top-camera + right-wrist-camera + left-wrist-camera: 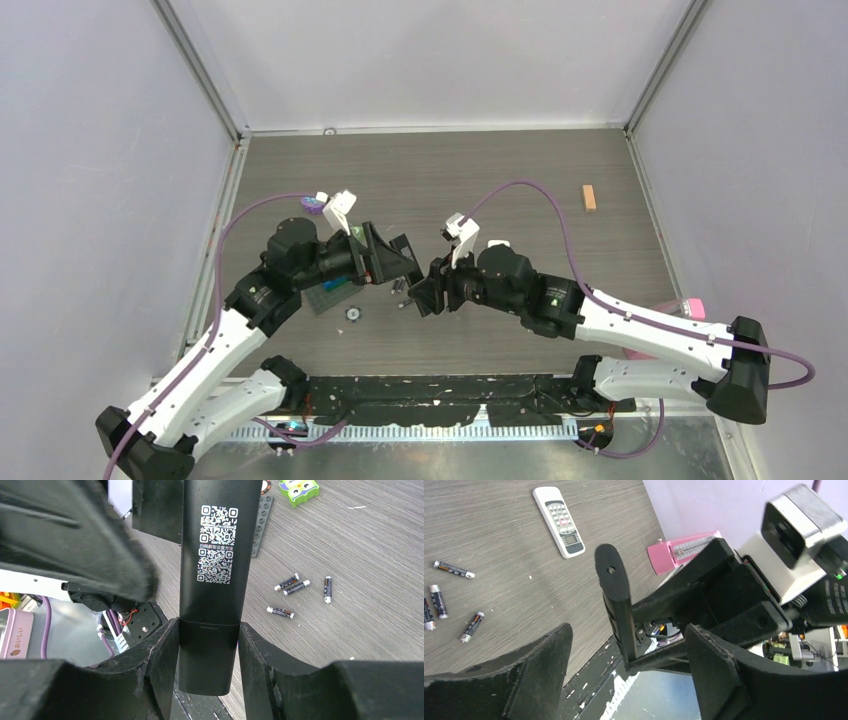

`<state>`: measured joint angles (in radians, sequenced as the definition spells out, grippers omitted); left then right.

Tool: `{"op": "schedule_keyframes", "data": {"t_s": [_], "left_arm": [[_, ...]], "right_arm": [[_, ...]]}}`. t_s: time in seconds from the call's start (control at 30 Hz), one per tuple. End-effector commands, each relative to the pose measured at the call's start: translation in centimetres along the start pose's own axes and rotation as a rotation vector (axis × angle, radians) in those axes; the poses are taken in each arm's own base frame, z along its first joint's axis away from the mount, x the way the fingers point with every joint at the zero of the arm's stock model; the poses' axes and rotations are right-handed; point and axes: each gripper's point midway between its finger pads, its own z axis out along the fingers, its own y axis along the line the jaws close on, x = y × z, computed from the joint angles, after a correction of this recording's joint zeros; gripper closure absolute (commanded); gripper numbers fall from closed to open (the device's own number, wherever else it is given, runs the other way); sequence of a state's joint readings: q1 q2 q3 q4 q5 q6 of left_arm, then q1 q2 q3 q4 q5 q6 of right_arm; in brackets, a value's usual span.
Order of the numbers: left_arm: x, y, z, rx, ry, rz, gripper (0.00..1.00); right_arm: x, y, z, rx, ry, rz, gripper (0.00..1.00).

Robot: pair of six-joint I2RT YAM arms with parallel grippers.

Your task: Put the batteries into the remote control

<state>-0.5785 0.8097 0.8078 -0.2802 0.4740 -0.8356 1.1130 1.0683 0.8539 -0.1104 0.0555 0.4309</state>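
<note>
My right gripper [209,625] is shut on the lower part of a black remote control [215,555]. It holds the remote off the table with the QR-code back towards the camera. In the left wrist view the same remote [616,605] shows edge-on, and its near end stands in the gap of my open left gripper [629,630], touching neither finger. Several slim dark batteries [286,583] lie loose on the wood table to the right of the remote, and they show again as batteries [454,570] at the left of the left wrist view. From above, the left gripper [405,260] and the right gripper [422,290] face each other at mid-table.
A white remote [559,521] lies flat farther out on the table. A pink box [684,550] sits by the right arm. A grey baseplate [262,525] and a green owl toy [299,490] lie beyond the black remote. An orange block [589,197] lies far right.
</note>
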Motion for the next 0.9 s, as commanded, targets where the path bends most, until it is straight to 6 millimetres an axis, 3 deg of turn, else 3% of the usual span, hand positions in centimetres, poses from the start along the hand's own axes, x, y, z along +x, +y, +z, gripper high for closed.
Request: {"op": "schedule_keyframes", "data": {"t_s": [0.0, 0.17, 0.5, 0.63, 0.7, 0.77, 0.87], "left_arm": [[-1.8, -1.0, 0.6, 0.004, -0.077, -0.024, 0.23], [-1.7, 0.5, 1.1, -0.072, -0.085, -0.066, 0.45], [-1.1, 1.6, 1.5, -0.112, -0.079, -0.151, 0.71], [-0.8, 1.7, 1.6, -0.115, -0.065, -0.18, 0.92], [-0.8, 1.4, 1.6, -0.103, -0.063, -0.184, 1.0], [-1.1, 0.9, 1.5, -0.085, -0.068, -0.181, 1.0], [-1.7, -0.2, 1.0, -0.047, -0.094, -0.172, 1.0]], "right_arm": [[-2.9, 2.1, -0.3, -0.075, -0.093, -0.062, 0.71], [-3.0, 1.9, 0.4, -0.044, -0.091, -0.084, 0.71], [-2.8, 1.9, 1.0, -0.016, -0.079, -0.131, 0.71], [-3.2, 1.8, 0.9, -0.001, -0.092, -0.106, 0.69], [-3.4, 1.7, 0.8, 0.008, -0.099, -0.077, 0.66], [-3.6, 1.8, 0.5, 0.013, -0.107, -0.045, 0.57], [-4.0, 2.1, -0.4, 0.005, -0.132, 0.04, 0.32]]}}
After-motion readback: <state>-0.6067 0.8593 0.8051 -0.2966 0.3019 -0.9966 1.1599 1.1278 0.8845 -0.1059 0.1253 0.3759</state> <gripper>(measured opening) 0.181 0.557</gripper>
